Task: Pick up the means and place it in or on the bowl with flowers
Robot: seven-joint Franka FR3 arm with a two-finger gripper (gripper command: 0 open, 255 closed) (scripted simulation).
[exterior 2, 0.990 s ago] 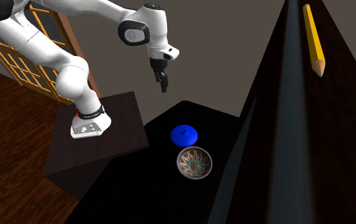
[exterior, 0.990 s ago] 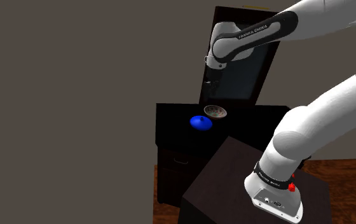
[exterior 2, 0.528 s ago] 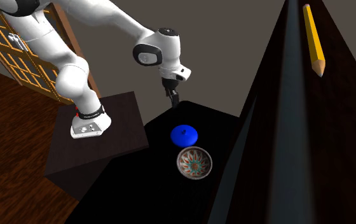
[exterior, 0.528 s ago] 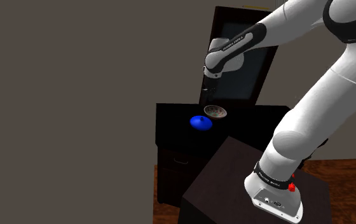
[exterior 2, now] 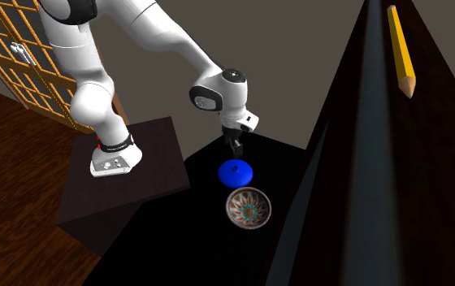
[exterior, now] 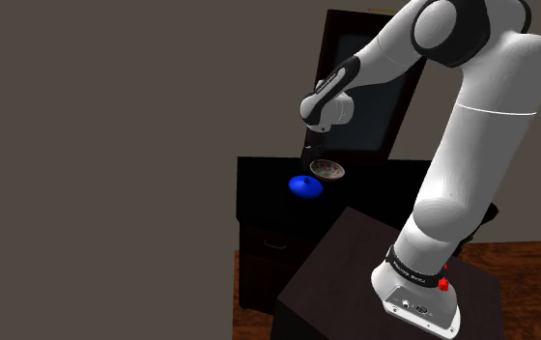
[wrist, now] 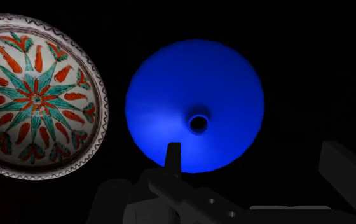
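- Wrist view shows the blue funnel (wrist: 192, 114) lying mouth down on the black counter (wrist: 310, 57). Its narrow spout, with the round hole, points up toward the camera. The flower bowl (wrist: 37, 95) stands just beside it, not touching.
- The gripper (wrist: 254, 153) hangs above the funnel with its fingers (wrist: 172, 156) open, wide apart and holding nothing. One finger is over the funnel's rim and the other is beyond its edge, so I judge the hand is not centred on the spout.
- The step in hand, as I judge it, is the approach for the grasp. To do it well, the hand should shift until the spout sits midway between the fingers. Then it should go straight down and close on the spout or on the cone near it.
- The wide sloped skirt will probably slip out of the fingers, so a grasp on the rim seems risky to me.
- Shoulder view places the gripper (exterior: 308, 153) just above the funnel (exterior: 305, 185), with the bowl (exterior: 327, 170) near it. The descent should keep away from the bowl's rim.
- Second exterior view shows a yellow pencil (exterior 2: 400, 49) on a tall dark surface, well apart.
- For writing, a dark band (exterior: 415, 267) at the foot of the arm (exterior: 481, 126) carries small letters that I cannot read. The bowl has painted red and teal petals and no words.
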